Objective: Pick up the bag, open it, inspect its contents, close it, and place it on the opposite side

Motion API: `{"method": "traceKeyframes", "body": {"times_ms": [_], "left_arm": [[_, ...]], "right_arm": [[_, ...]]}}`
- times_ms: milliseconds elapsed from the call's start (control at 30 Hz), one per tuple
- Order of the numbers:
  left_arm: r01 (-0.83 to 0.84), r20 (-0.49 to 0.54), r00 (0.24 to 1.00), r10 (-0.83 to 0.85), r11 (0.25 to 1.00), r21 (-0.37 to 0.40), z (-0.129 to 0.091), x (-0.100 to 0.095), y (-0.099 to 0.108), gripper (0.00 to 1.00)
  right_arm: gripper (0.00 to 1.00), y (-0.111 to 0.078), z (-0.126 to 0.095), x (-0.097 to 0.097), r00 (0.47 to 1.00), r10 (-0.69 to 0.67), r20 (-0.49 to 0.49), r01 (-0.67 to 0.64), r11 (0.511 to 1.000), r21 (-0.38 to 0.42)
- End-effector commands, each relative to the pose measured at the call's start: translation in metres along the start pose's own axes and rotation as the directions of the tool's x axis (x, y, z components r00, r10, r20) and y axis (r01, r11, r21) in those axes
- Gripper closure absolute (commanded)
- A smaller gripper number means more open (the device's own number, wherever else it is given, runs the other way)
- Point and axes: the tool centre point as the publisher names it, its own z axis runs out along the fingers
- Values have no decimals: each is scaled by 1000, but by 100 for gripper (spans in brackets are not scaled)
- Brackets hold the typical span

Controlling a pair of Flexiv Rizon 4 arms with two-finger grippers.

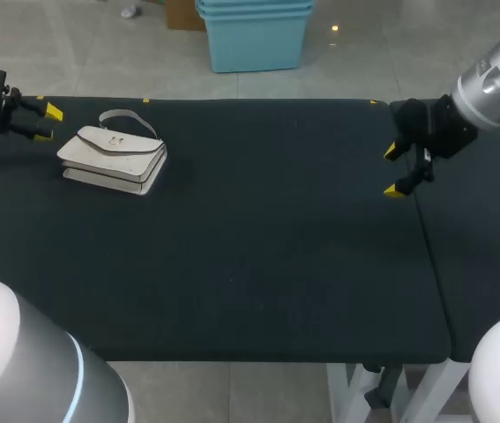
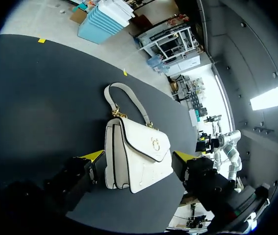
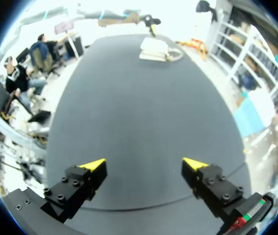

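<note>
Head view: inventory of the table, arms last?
Table: 1, black, spans the view.
Bag: 1, white with a handle and gold clasp, lying flap shut on the table's left side.
Left gripper: 1, black with yellow tips, open, just left of the bag, not touching it.
Right gripper: 1, black with yellow tips, open, over the table's right side, nothing between its fingers.
</note>
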Motion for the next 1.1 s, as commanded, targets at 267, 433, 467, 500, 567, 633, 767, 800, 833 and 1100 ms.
{"method": "traceKeyframes", "body": {"times_ms": [267, 433, 467, 500, 567, 633, 767, 800, 833, 1100], "left_arm": [[-36, -97, 994, -42, 722, -691, 14, -11, 9, 50], [-40, -104, 993, -48, 703, -710, 19, -8, 17, 55], [-40, -103, 994, -48, 700, -713, 20, -7, 19, 56], [-39, -102, 994, -49, 695, -718, 21, -6, 21, 56], [-36, -99, 994, -53, 686, -727, 23, -7, 24, 56], [-32, -96, 994, -59, 674, -738, 26, -7, 29, 56], [-21, -88, 994, -67, 668, -743, 29, -8, 34, 66], [-15, -86, 994, -73, 670, -742, 29, -9, 35, 79], [-13, -86, 993, -75, 671, -742, 30, -9, 36, 100], [-4, -92, 991, -98, 668, -745, 42, 9, 58, 100]], "right_arm": [[0, 0, 0, 0, 1000, 0, 0, 0, 1000, -1], [0, 0, 0, 0, 1000, 0, 0, 0, 1000, -1], [0, 0, 0, 0, 1000, 0, 0, 0, 1000, -1], [0, 0, 0, 0, 1000, 0, 0, 0, 1000, -1], [0, 0, 0, 0, 1000, 0, 0, 0, 1000, -1], [0, 0, 0, 0, 1000, 0, 0, 0, 1000, -1], [0, 0, 0, 0, 1000, 0, 0, 0, 1000, -1], [0, 0, 0, 0, 1000, 0, 0, 0, 1000, -1], [0, 0, 0, 0, 1000, 0, 0, 0, 1000, -1], [0, 0, 0, 0, 1000, 0, 0, 0, 1000, -1]]}}
